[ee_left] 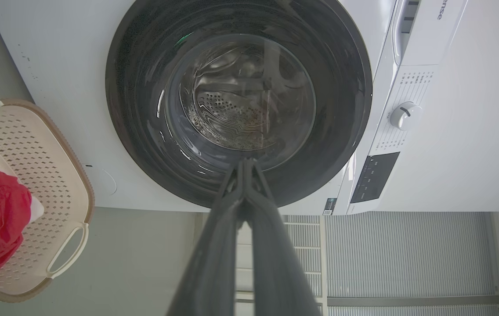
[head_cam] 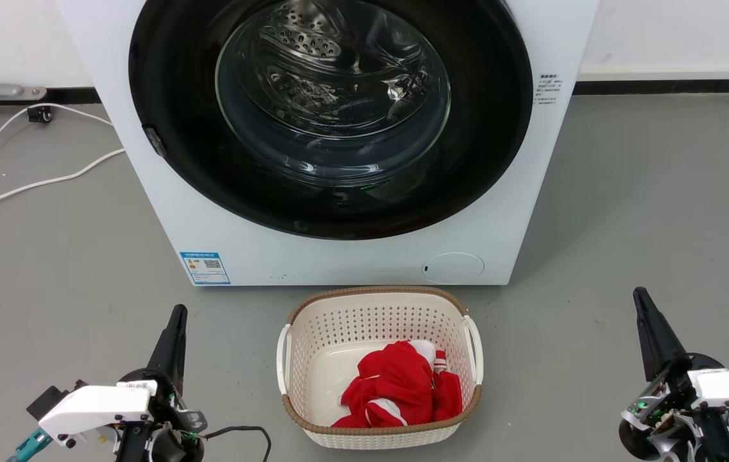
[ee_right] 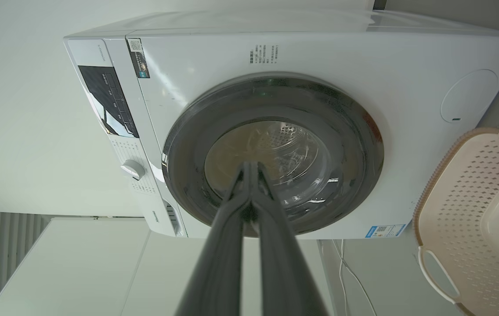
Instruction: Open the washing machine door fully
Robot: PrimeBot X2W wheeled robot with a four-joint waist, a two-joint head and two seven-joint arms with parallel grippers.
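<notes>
The white washing machine stands straight ahead on the floor. Its round glossy black washing machine door lies flat against the front, closed, with the steel drum visible through the clear glass bowl. A small dark catch sits on the door's left rim. My left gripper rests low at the left, fingers together, far from the door. At the lower right my right gripper is likewise shut and empty. Both wrist views face the washing machine door, with the left gripper and right gripper shut.
A cream perforated laundry basket with red clothing sits on the grey floor just before the machine, between my arms. White cables trail on the floor at the left. The control panel with a knob is at the machine's top.
</notes>
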